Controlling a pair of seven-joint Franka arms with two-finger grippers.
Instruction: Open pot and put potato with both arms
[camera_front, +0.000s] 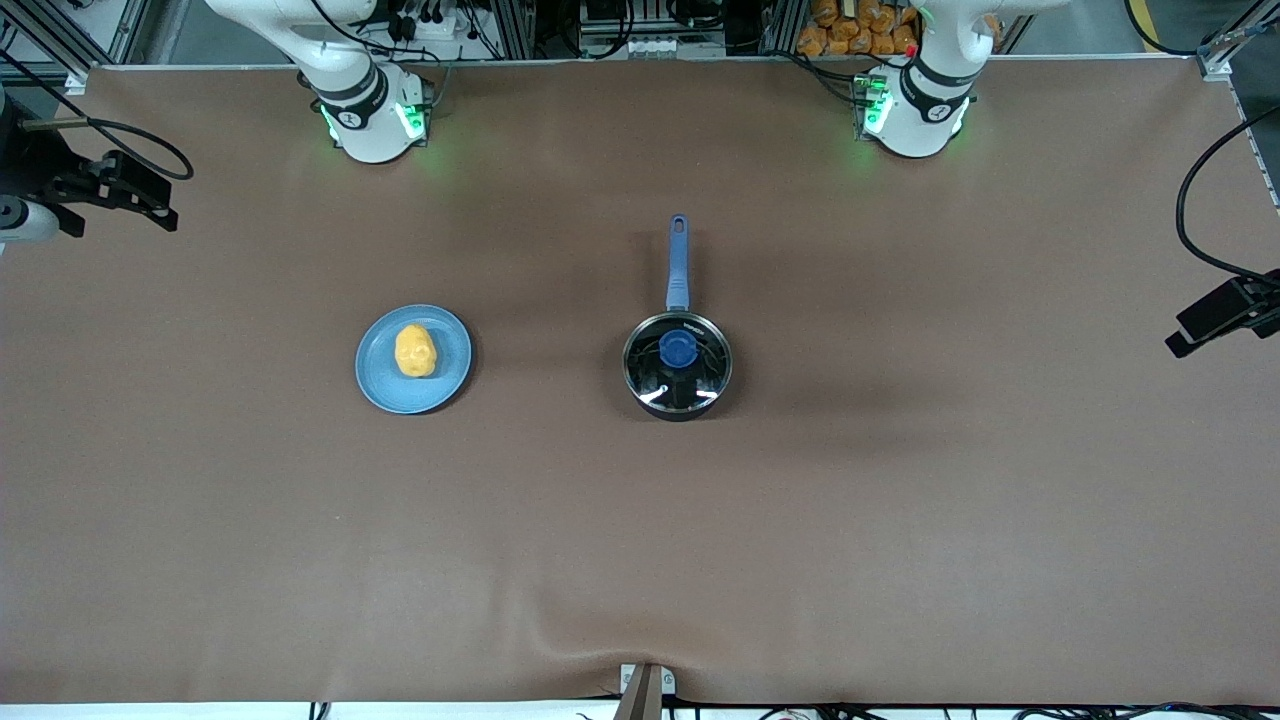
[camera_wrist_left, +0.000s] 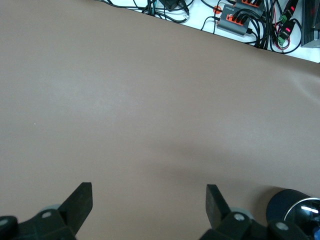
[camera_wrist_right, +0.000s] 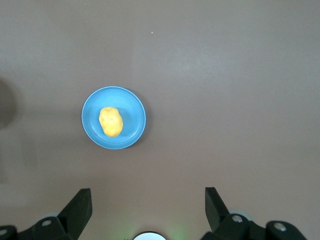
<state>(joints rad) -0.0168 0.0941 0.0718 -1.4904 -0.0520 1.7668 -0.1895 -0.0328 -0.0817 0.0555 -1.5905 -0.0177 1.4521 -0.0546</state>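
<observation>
The black pot (camera_front: 677, 365) stands mid-table with its glass lid and blue knob (camera_front: 677, 349) on it; its blue handle (camera_front: 678, 265) points toward the robots' bases. The yellow potato (camera_front: 415, 351) lies on a light-blue plate (camera_front: 447, 378) toward the right arm's end. Both grippers show in the front view. My left gripper (camera_wrist_left: 148, 197) is open and empty, high over bare table, with the pot (camera_wrist_left: 292, 205) at the edge of its view. My right gripper (camera_wrist_right: 147, 200) is open and empty, high over the table, with the potato (camera_wrist_right: 110, 121) on the plate (camera_wrist_right: 131, 107) in sight.
The brown table cover (camera_front: 900, 520) spans the whole table. My black grippers hang at both table ends (camera_front: 110, 185) (camera_front: 1220, 315). A metal bracket (camera_front: 645, 690) sits at the near edge. Cables and power boxes (camera_wrist_left: 240, 20) lie past the table edge.
</observation>
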